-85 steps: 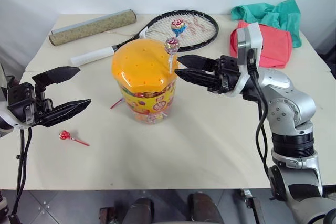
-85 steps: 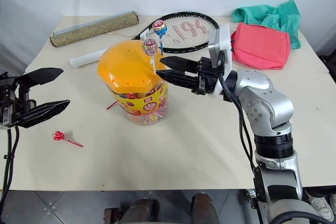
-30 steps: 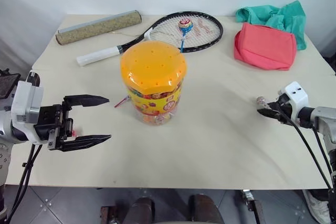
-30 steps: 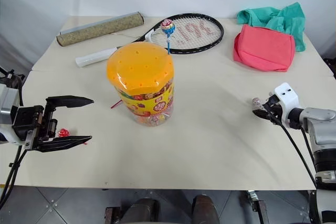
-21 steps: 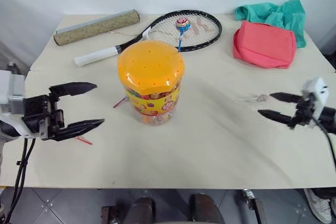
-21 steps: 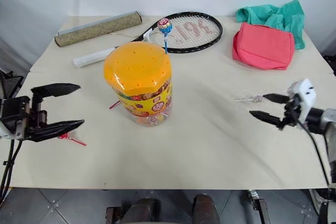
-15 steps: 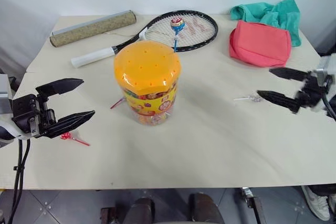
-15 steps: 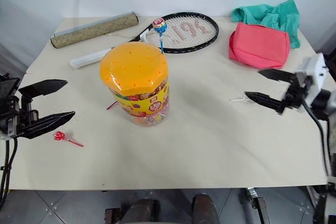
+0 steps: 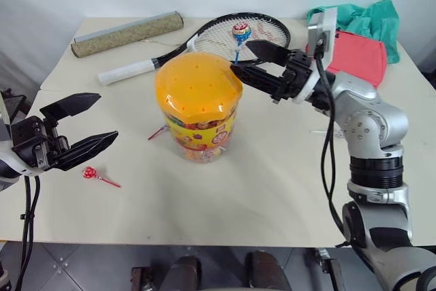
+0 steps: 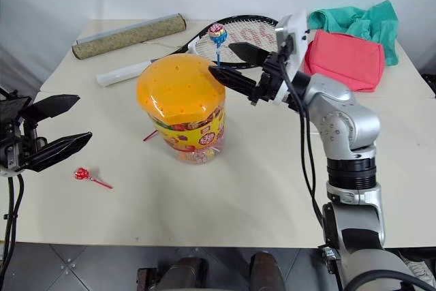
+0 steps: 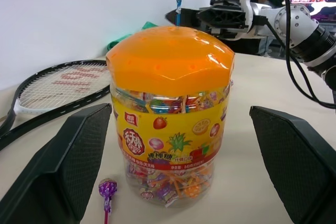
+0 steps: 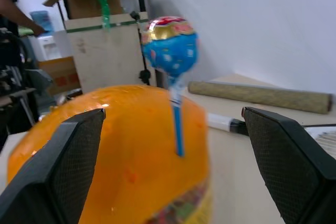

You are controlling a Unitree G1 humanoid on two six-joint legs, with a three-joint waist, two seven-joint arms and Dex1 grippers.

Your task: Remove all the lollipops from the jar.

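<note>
The jar [image 9: 199,131] stands mid-table, its orange lid [image 9: 197,90] on. One blue lollipop [image 9: 240,31] stands upright in the lid's far edge on a blue stick. My right gripper [image 9: 241,56] hovers open just right of that stick, with nothing between its fingers; in the right wrist view the blue lollipop [image 12: 169,45] shows ahead between them. My left gripper [image 9: 107,116] is open left of the jar. A red lollipop [image 9: 88,173] lies on the table below it. A purple-stick lollipop [image 11: 107,188] lies at the jar's foot. A thin white stick [image 9: 317,132] lies beside my right arm.
A tennis racket [image 9: 204,42] and a speckled rolled tube [image 9: 126,34] lie behind the jar. A red pouch [image 9: 357,56] and a teal cloth [image 9: 361,15] sit at the back right corner. The table [image 9: 259,195] has bare room in front of the jar.
My right gripper let go of the silver lollipop on the table at the right and opened. It then swung up and left to the jar's lid. The left gripper barely moved.
</note>
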